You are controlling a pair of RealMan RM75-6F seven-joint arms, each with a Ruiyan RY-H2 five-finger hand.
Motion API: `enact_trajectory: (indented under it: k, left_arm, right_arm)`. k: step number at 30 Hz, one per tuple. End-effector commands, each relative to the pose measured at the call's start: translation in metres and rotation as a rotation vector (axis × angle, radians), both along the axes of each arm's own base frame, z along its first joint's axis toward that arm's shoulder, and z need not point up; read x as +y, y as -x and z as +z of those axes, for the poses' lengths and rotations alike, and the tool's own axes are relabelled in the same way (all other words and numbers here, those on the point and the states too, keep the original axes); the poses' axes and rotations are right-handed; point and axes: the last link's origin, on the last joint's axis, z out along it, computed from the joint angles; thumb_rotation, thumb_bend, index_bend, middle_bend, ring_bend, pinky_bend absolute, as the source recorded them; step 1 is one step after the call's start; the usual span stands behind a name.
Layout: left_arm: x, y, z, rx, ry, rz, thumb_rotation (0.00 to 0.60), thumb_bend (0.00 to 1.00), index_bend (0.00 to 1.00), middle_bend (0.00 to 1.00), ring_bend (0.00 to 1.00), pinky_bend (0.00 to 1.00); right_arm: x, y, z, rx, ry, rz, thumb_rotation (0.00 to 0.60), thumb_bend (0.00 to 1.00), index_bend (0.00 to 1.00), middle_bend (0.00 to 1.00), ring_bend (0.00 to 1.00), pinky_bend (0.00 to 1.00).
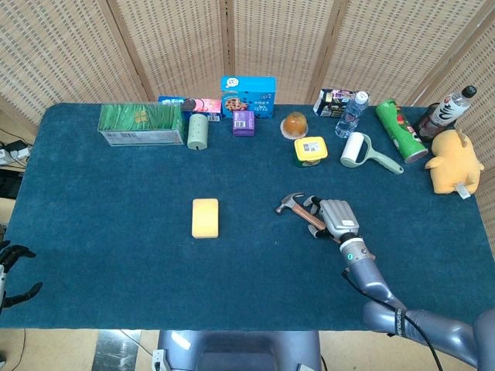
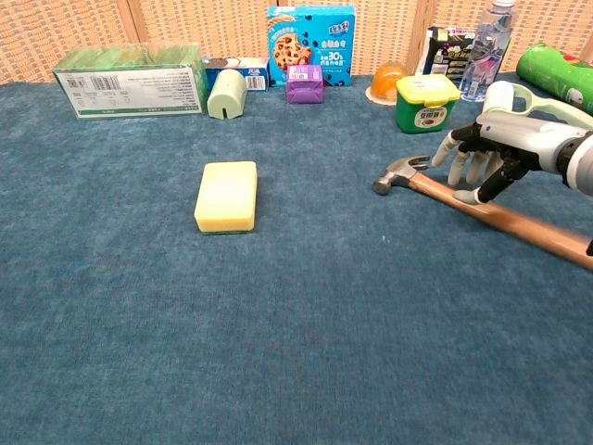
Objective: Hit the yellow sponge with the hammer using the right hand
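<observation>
Yellow sponge [image 1: 205, 218] is laid flat left of the hammer [image 1: 300, 211], well apart, long axis front-to-back. Hammer is being released at the handle by the right hand [image 1: 335, 217], head pointed toward the sponge, handle run back-right. Left hand [image 1: 14, 274] is seen far left off the table edge; it is open and empty.

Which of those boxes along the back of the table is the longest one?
The green box at the far left of the back row. It lies lengthwise and stretches well past the blue cookie box and the small purple box, which are much shorter.
</observation>
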Motion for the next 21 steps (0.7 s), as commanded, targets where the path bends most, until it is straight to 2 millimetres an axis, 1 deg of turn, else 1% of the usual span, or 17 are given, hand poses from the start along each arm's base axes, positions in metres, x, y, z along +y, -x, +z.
enact_trajectory:
  k: [1, 7, 9, 12, 14, 15, 17, 19, 21]
  left_arm:
    - [0.000, 0.000, 0.000, 0.000, 0.000, -0.001, 0.600, 0.23, 0.36, 0.27, 0.12, 0.13]
    - [-0.001, -0.001, 0.000, 0.002, -0.004, 0.000, 0.600, 0.23, 0.36, 0.27, 0.12, 0.13]
    - [-0.002, -0.002, 0.000, 0.001, -0.011, -0.003, 0.600, 0.23, 0.36, 0.27, 0.12, 0.13]
    - [-0.002, -0.002, 0.000, 0.001, -0.021, -0.002, 0.600, 0.22, 0.36, 0.27, 0.12, 0.13]
    - [-0.003, -0.002, -0.001, 0.000, -0.025, -0.001, 0.600, 0.22, 0.35, 0.27, 0.12, 0.13]
    - [-0.004, -0.001, -0.001, -0.002, -0.029, 0.001, 0.600, 0.22, 0.36, 0.27, 0.12, 0.13]
    - [-0.004, -0.001, -0.002, -0.001, -0.032, 0.001, 0.600, 0.22, 0.36, 0.27, 0.12, 0.13]
    - [-0.004, -0.001, -0.002, 0.000, -0.038, 0.000, 0.600, 0.22, 0.36, 0.27, 0.12, 0.13]
    - [-0.004, -0.001, -0.002, 0.000, -0.043, 0.001, 0.600, 0.22, 0.36, 0.27, 0.12, 0.13]
  right_arm:
    - [0.003, -0.001, 0.006, -0.018, 0.010, 0.011, 0.600, 0.40, 0.26, 0.38, 0.37, 0.37]
    - [0.009, -0.001, 0.022, -0.070, 0.051, 0.038, 0.600, 0.40, 0.26, 0.37, 0.35, 0.36]
    - [0.012, -0.002, 0.030, -0.104, 0.102, 0.064, 0.600, 0.40, 0.29, 0.39, 0.36, 0.37]
    - [0.016, 0.000, 0.037, -0.137, 0.179, 0.093, 0.600, 0.39, 0.41, 0.48, 0.45, 0.43]
    - [0.020, 0.004, 0.043, -0.154, 0.240, 0.115, 0.600, 0.39, 0.51, 0.57, 0.55, 0.49]
    - [0.025, 0.009, 0.050, -0.164, 0.292, 0.124, 0.600, 0.39, 0.53, 0.59, 0.58, 0.52]
    - [0.032, 0.019, 0.057, -0.152, 0.327, 0.132, 0.600, 0.39, 0.58, 0.66, 0.68, 0.60]
    - [0.039, 0.029, 0.064, -0.114, 0.347, 0.134, 0.600, 0.39, 0.61, 0.70, 0.72, 0.65]
    - [0.048, 0.040, 0.071, -0.061, 0.368, 0.132, 0.600, 0.39, 0.62, 0.71, 0.74, 0.68]
